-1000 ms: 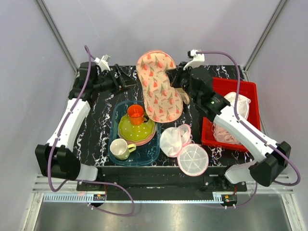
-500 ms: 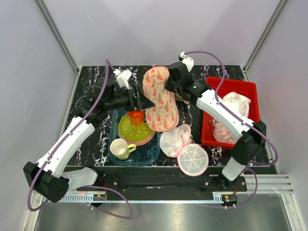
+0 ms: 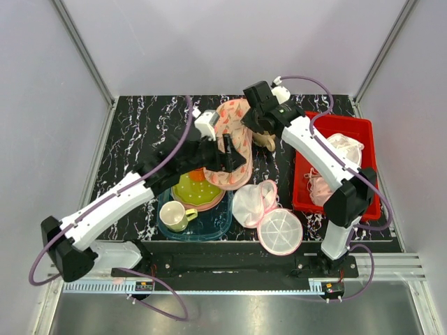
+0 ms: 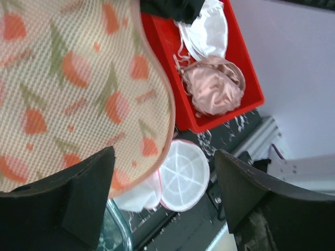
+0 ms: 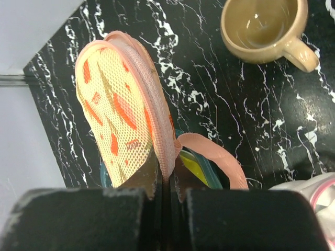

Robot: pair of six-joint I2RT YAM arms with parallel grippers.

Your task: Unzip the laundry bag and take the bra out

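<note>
Right wrist view: right pincer (image 5: 166,180) holds the bag (image 5: 123,117) by its edge.
Left pincer (image 4: 163,162) wide; next it should find the zip.

We see bright, even overhead light with soft shadows — only the dark fingers (image 4: 68,204) in the left wrist view blur.

Your desk (image 3: 133,132) is black with white marble veining. Left of centre, near the front, a clear blue tray (image 3: 216,227) sits on it. A red bin (image 3: 302,195) stands on the right side. Between them at the front lie two white mesh pouches, the round one (image 3: 281,232) touching the open one (image 3: 253,202). A tan mug (image 5: 261,26) stands further back. You cannot tell whether the bag (image 3: 237,167) touches the desk.
</note>
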